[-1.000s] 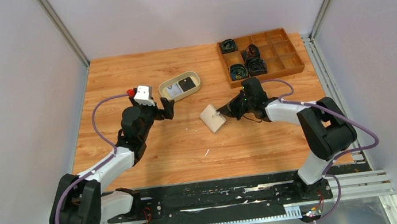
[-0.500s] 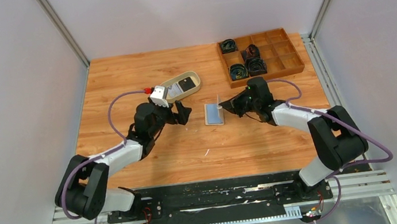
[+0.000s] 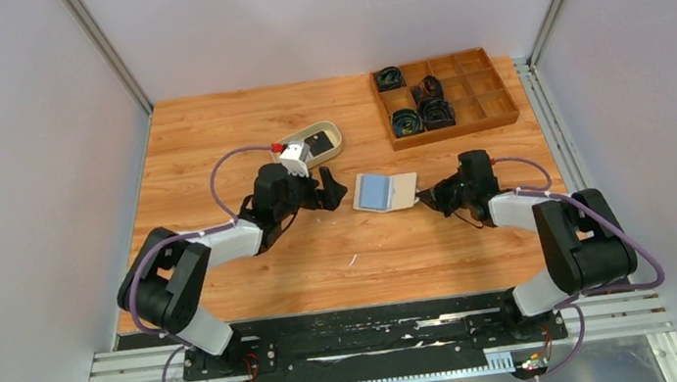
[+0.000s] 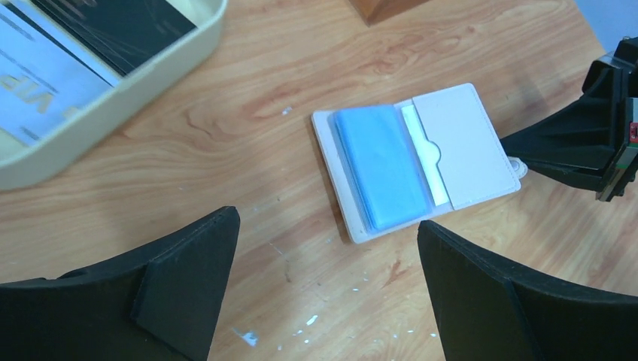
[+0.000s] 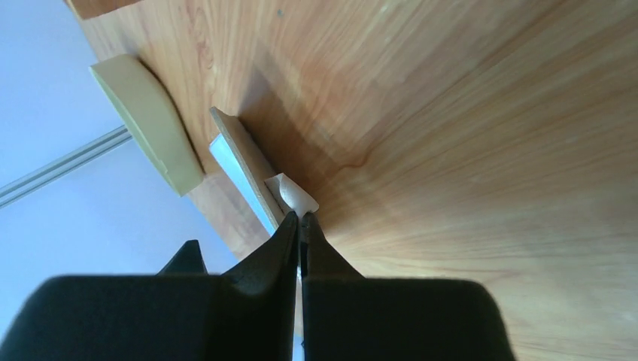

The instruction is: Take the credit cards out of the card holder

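The brown wooden box sits behind the open cream card holder, the beige oval tray with a black card behind-left of it, the wide-open left claw left, the closed right claw at its tab, and the left wrist camera shows a white card inside.
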